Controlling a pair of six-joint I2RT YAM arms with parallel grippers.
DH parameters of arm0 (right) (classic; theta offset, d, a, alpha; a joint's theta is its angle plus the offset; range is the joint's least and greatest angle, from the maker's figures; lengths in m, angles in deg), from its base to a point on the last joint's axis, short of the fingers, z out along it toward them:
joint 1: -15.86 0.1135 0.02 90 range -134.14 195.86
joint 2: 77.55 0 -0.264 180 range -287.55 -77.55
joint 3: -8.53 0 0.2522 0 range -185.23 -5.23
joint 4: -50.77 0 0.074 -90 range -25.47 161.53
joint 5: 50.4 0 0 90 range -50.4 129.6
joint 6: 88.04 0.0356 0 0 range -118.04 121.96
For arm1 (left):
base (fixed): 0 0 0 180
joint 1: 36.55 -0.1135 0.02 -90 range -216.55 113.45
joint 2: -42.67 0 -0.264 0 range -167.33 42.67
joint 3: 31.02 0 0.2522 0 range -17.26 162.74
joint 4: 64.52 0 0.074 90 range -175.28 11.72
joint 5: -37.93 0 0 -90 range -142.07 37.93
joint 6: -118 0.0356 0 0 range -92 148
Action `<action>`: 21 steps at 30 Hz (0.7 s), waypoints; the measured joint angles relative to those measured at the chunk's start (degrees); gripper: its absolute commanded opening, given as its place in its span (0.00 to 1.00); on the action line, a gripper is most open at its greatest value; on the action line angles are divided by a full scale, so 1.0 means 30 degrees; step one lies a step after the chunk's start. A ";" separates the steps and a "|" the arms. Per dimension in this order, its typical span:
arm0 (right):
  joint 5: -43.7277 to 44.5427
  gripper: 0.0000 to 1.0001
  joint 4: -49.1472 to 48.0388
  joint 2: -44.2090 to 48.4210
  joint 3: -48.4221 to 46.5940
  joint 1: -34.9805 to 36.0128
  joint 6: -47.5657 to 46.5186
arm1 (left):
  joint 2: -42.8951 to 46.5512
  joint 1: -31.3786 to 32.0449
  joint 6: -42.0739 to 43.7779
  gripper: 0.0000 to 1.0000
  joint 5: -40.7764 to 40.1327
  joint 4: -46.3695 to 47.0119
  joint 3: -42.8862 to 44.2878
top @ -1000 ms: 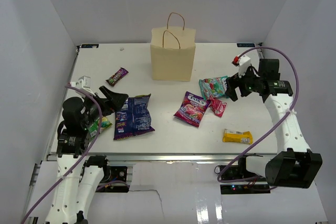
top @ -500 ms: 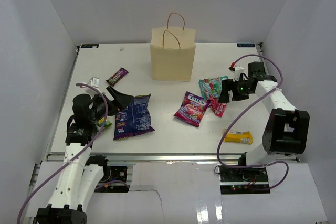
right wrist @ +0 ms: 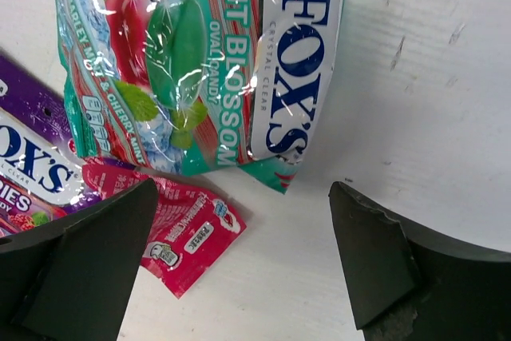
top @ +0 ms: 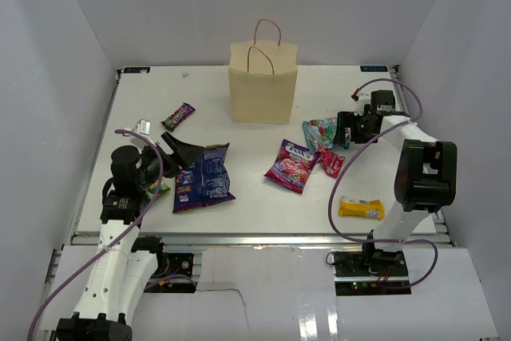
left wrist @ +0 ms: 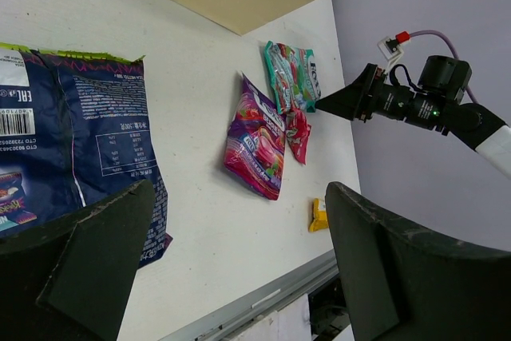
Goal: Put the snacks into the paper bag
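Top external: right gripper [top: 342, 129], wide open and empty, has swung over green candy bag [top: 322, 131] at paper bag's [top: 263, 92] 4 o'clock; grasp likely next.

A robotics lab cell: white walls [top: 64, 53] enclose a white table [top: 255, 193] on metal framing [top: 239, 239].

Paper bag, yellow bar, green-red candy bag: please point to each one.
paper bag [top: 263, 95], top external view, middle of its front face.
yellow bar [top: 361, 209], top external view, middle of the wrapper.
green-red candy bag [right wrist: 200, 61], right wrist view, middle of the printed front.
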 measured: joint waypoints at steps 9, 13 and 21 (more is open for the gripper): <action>-0.0437 0.94 -0.1093 -0.2062 -0.1158 0.0000 0.0262 | -0.0503 0.0000 -0.0211 0.98 0.0022 0.0022 0.0000; -0.0452 0.97 -0.1275 -0.2368 -0.1559 0.0000 0.0313 | -0.0619 0.0000 -0.0291 0.98 0.0066 0.0015 0.0000; -0.0896 0.94 -0.1494 -0.3053 -0.2295 0.0000 0.0437 | -0.0619 0.0000 -0.0430 0.98 0.0087 0.0022 0.0000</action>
